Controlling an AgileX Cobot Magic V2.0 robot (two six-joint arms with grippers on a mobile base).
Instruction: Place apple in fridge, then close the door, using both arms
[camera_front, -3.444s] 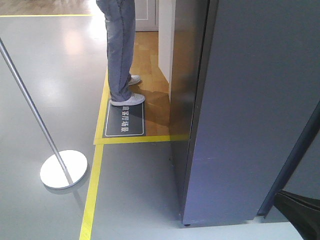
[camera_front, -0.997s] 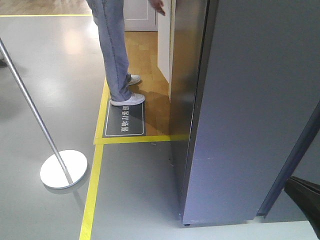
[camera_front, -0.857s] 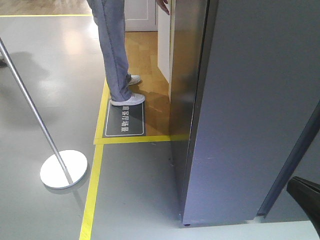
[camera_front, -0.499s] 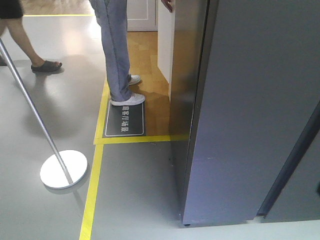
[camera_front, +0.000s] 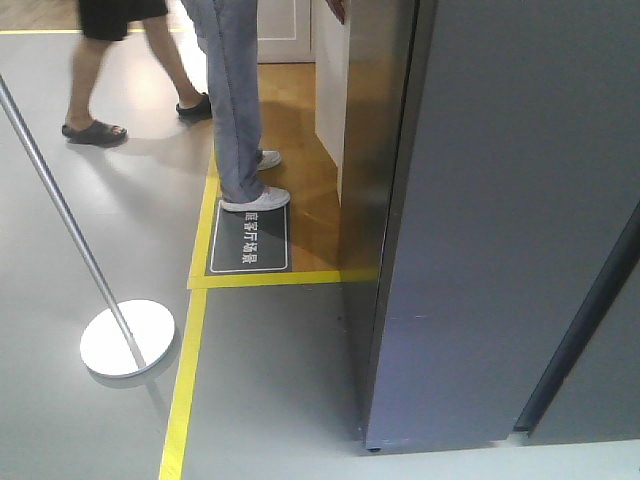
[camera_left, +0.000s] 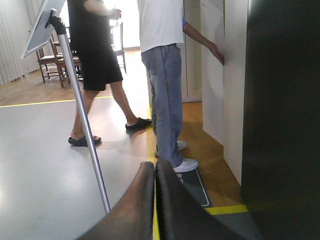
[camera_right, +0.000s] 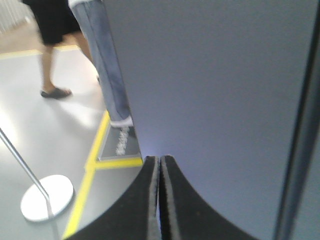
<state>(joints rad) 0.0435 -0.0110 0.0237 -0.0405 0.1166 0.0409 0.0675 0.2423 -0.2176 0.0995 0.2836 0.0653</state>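
Here the right claw, fingers pressed together, faces the fridge.

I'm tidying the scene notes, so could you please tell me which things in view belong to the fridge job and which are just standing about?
Job:
tall dark grey fridge
left claw, shut
right claw, shut

Standing about:
slanting silver pole on round white base
person in blue jeans
passer-by in black shorts
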